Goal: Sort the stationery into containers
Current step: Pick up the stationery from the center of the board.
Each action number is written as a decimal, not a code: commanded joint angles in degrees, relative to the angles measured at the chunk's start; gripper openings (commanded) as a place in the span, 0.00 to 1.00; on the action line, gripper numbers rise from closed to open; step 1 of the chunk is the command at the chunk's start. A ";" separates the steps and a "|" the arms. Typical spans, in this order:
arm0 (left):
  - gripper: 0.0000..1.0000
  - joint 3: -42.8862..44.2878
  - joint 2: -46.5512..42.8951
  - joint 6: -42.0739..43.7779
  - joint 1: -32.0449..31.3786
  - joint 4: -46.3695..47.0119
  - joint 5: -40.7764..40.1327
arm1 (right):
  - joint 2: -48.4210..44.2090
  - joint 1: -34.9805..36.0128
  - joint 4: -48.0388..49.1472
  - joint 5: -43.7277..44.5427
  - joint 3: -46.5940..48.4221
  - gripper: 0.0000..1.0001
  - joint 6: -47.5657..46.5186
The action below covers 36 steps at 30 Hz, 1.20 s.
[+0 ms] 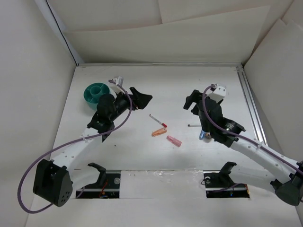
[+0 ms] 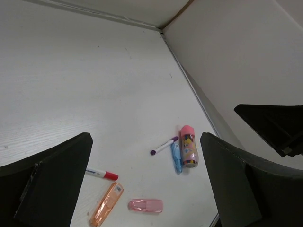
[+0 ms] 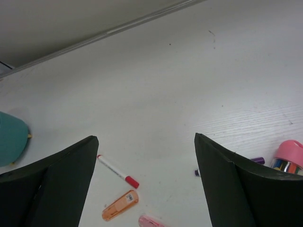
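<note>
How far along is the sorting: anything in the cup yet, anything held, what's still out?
Done: nothing visible; the teal cup shows only empty compartments, part hidden by the left arm. In hand: nothing; left gripper and right gripper are open and empty. Left: red-capped pen, orange piece, pink piece, purple-tipped pen, blue pen and pink-capped tube, all on the table.

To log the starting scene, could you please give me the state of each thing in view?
Cup: upright, looks empty where seen.
Red-capped pen: capped, lying flat.
Orange piece: lying flat.
Pink piece: lying flat.
Purple-tipped pen: lying flat.
Blue pen: lying beside the tube.
Pink-capped tube: capped; posture unclear.
Left gripper: open, empty.
Right gripper: open, empty.
</note>
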 commanded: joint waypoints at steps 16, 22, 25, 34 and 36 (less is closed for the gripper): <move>1.00 5.68 3.13 5.93 -23.98 -7.31 -35.36 | 3.67 -13.34 -10.89 -5.91 -1.27 0.00 6.56; 1.00 2.77 2.61 4.35 -24.71 -5.18 -32.55 | 6.31 -16.95 -10.36 -8.13 -4.34 0.78 11.04; 1.00 2.77 1.99 4.35 -24.71 -7.03 -31.85 | 6.31 -19.67 -11.60 -7.60 -5.49 0.88 13.67; 1.00 0.13 1.54 2.86 -24.71 -6.41 -24.46 | 12.81 -31.19 -11.60 -9.62 -8.48 0.80 18.34; 1.00 0.92 2.07 0.85 -25.33 -8.87 -26.65 | 13.96 -33.65 -11.60 -10.49 -7.78 0.79 18.95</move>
